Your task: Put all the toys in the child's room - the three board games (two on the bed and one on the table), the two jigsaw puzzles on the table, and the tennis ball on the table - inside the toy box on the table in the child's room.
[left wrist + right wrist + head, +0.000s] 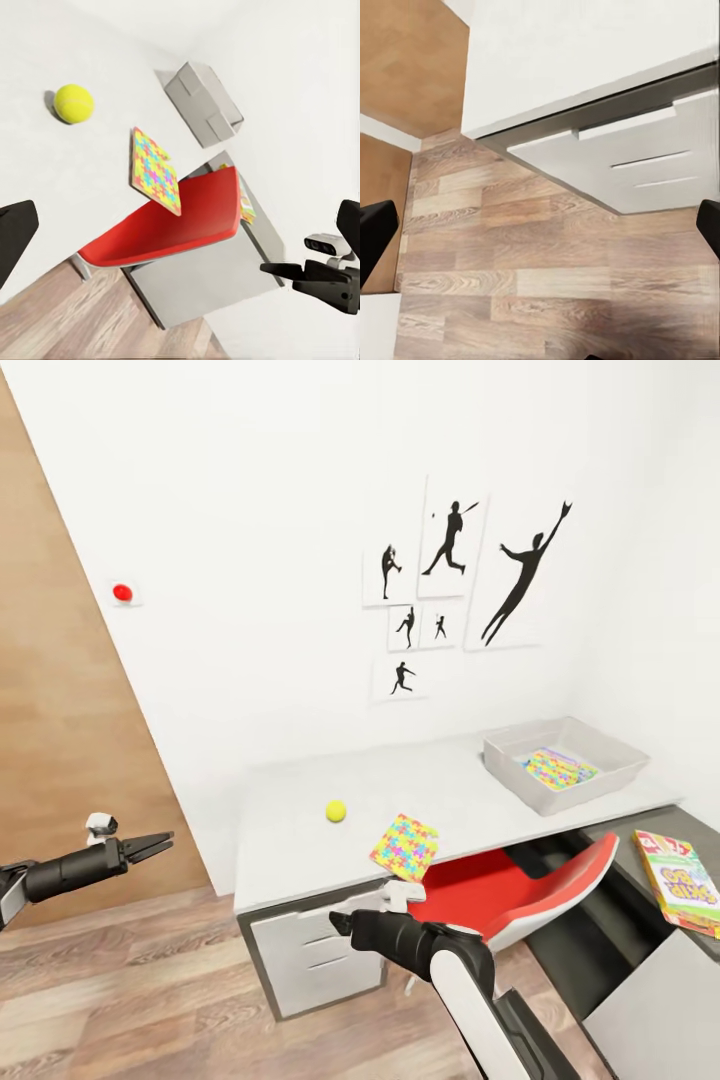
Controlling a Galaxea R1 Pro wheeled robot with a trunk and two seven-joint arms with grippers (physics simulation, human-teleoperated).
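Note:
On the pale table point(300, 830) lie the yellow-green tennis ball point(336, 811) point(73, 103) and, at the front edge, a multicoloured jigsaw puzzle point(404, 846) point(156, 171). The grey toy box point(610, 755) point(204, 101) stands at the table's far right end with a second jigsaw puzzle point(558, 768) inside. A printed board game point(680, 880) lies on a dark grey surface at the right. My left gripper point(150, 847) point(180, 232) hangs open, left of the table. Below the table's front edge, my right gripper point(340, 922) point(540, 225) is open, facing the floor and drawers.
A red chair point(500, 890) is tucked under the table beside the grey drawer unit point(310, 950). A wooden panel point(50, 710) stands at the left, with a red button point(122, 592) on the white wall. Black silhouette pictures point(450, 580) hang above the table.

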